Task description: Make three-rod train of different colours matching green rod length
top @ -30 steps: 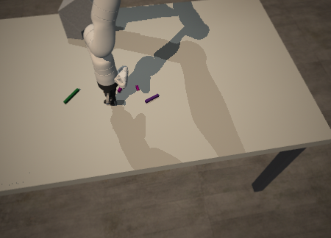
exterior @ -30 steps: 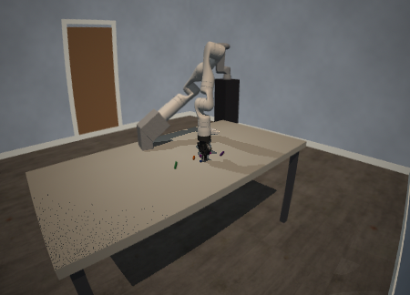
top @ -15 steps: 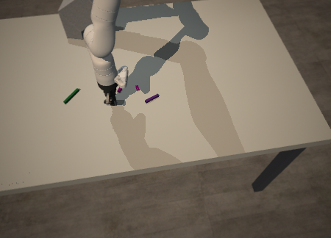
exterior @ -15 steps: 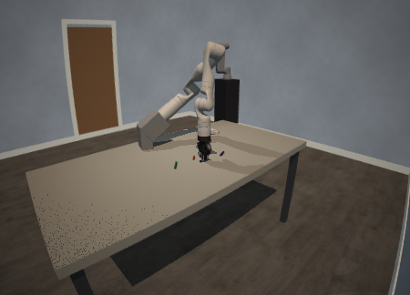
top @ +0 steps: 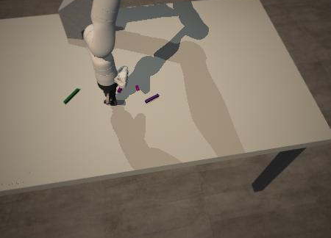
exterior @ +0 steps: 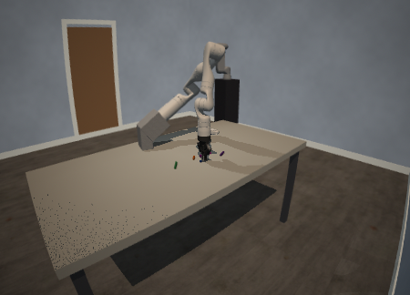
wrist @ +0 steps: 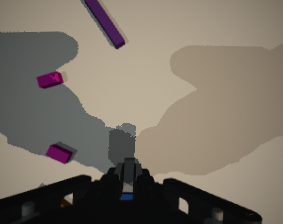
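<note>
My gripper (top: pixel 110 101) (exterior: pixel 202 157) (wrist: pixel 128 173) points straight down, low over the table, and is shut on a small grey rod, with a blue rod (wrist: pixel 127 197) at its end. The green rod (top: pixel 71 95) (exterior: pixel 175 165) lies flat to its left in the top view. Two short magenta rods (top: pixel 119 89) (top: pixel 137 87) (wrist: pixel 59 153) (wrist: pixel 50 79) lie just right of the gripper. A purple rod (top: pixel 151 98) (exterior: pixel 221 154) (wrist: pixel 105 22) lies further right. A small orange rod (exterior: pixel 193 157) lies close by the gripper; the arm hides it in the top view.
The arm's grey base block (top: pixel 75 15) (exterior: pixel 152 126) stands at the table's back. The table's front edge (top: pixel 165 167) is far from the rods. A black pedestal (exterior: pixel 227 98) stands behind the table.
</note>
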`<state>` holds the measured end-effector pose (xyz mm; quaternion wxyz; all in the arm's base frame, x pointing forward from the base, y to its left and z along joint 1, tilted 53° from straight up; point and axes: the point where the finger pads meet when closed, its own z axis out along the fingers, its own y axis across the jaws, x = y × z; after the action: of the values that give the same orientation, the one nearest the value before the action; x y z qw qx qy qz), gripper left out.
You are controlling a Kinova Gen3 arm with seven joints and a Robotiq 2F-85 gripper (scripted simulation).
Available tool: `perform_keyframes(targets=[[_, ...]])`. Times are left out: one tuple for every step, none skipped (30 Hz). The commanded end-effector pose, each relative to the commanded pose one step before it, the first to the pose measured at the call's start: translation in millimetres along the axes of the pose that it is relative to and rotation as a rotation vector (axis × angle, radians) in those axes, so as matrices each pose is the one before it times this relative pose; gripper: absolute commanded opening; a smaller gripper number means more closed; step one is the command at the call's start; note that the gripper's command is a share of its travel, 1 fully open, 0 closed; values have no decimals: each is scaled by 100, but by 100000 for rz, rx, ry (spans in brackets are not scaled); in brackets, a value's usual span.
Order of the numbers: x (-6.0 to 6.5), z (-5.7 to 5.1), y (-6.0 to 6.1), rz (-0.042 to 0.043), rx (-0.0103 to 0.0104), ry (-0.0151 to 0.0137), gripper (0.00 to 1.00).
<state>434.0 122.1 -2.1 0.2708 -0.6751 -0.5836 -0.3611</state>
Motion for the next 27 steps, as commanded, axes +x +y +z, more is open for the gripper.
perform_keyframes(targets=[[-84, 156, 179, -1529, -241, -365, 5], [0, 0, 0, 0, 0, 0, 5], [0, 0, 0, 0, 0, 0, 5], [0, 0, 0, 0, 0, 0, 5], [0, 0, 0, 0, 0, 0, 5], [0, 0, 0, 0, 0, 0, 8], [0, 0, 0, 0, 0, 0, 8], [0, 0, 0, 0, 0, 0, 8], [0, 0, 0, 0, 0, 0, 12], [0, 0, 0, 0, 0, 0, 12], [0, 0, 0, 0, 0, 0, 12], [0, 0, 0, 0, 0, 0, 16], [0, 0, 0, 0, 0, 0, 16], [0, 0, 0, 0, 0, 0, 16], [0, 0, 0, 0, 0, 0, 16], [0, 0, 0, 0, 0, 0, 16], [0, 0, 0, 0, 0, 0, 20], [0, 0, 0, 0, 0, 0, 20], [0, 0, 0, 0, 0, 0, 20], [0, 0, 0, 0, 0, 0, 24], [0, 0, 0, 0, 0, 0, 24], [0, 0, 0, 0, 0, 0, 24], [0, 0, 0, 0, 0, 0, 24], [0, 0, 0, 0, 0, 0, 24], [0, 0, 0, 0, 0, 0, 24], [0, 0, 0, 0, 0, 0, 24], [0, 0, 0, 0, 0, 0, 24]])
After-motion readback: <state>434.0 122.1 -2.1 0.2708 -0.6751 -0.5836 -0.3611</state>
